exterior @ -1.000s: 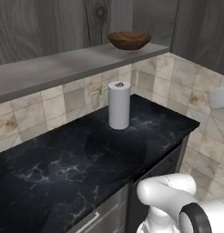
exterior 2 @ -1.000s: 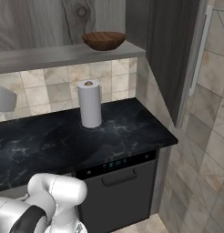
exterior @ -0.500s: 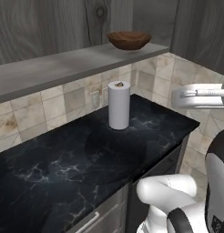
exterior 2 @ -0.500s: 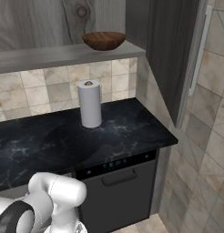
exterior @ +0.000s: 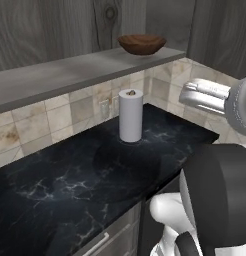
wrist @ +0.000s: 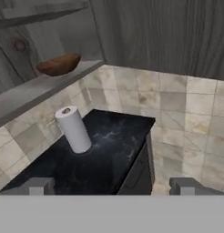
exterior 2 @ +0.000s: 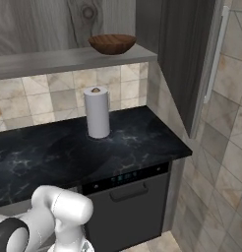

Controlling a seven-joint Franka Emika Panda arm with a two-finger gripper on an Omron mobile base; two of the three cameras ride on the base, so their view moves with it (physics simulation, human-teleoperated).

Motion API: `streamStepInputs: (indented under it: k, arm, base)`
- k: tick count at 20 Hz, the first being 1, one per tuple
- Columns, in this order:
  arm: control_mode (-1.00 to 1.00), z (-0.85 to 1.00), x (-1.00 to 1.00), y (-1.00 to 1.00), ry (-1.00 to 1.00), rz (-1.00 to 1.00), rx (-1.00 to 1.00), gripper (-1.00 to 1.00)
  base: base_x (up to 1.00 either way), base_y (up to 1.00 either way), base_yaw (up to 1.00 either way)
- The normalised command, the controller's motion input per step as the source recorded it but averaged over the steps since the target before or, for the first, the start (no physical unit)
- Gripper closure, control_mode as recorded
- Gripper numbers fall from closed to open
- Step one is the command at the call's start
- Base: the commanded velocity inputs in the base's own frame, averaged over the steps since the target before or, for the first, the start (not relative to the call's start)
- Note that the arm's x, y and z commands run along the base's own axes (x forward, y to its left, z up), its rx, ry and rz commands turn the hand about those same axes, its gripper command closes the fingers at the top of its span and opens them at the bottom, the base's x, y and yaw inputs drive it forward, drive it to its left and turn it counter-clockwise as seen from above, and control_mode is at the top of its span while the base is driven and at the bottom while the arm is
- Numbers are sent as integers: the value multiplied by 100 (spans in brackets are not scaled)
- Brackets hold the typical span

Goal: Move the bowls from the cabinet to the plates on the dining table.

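Brown bowl (exterior: 142,44) on cabinet shelf (exterior: 70,74)

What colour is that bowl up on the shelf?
The bowl is dark brown wood, sitting on the grey shelf; the right base view shows it best.

the bowl (exterior: 142,44) is dark brown wood with a reddish tint, on a plain grey shelf (exterior: 70,75). behind the bowl, the cabinet (exterior 2: 49,19) back is grey wood grain with a dark knot. below the shelf, the wall tiles (exterior 2: 39,101) are mottled beige, tan and pale grey. under the tiles, the counter (exterior: 95,175) is black with thin white veins. on the counter, the paper towel roll (exterior 2: 97,112) is white with a brownish core. below the counter's edge, the dishwasher (exterior 2: 128,206) front is dark grey.
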Motion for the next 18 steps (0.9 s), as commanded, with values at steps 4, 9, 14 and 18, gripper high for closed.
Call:
streamStepInputs:
  k: [4, 9, 14, 18]
  arm:
    - [-100, -3, 0, -11, -15, -15, 29, -100]
    - [-100, 0, 5, 4, -24, -21, 21, -100]
    - [-100, 2, 13, 10, -25, -30, 15, -100]
    - [-100, 0, 29, 0, -14, -16, 22, -100]
  base:
    - [0, 0, 0]
    - [0, 0, 0]
    - [0, 0, 0]
    - [0, 0, 0]
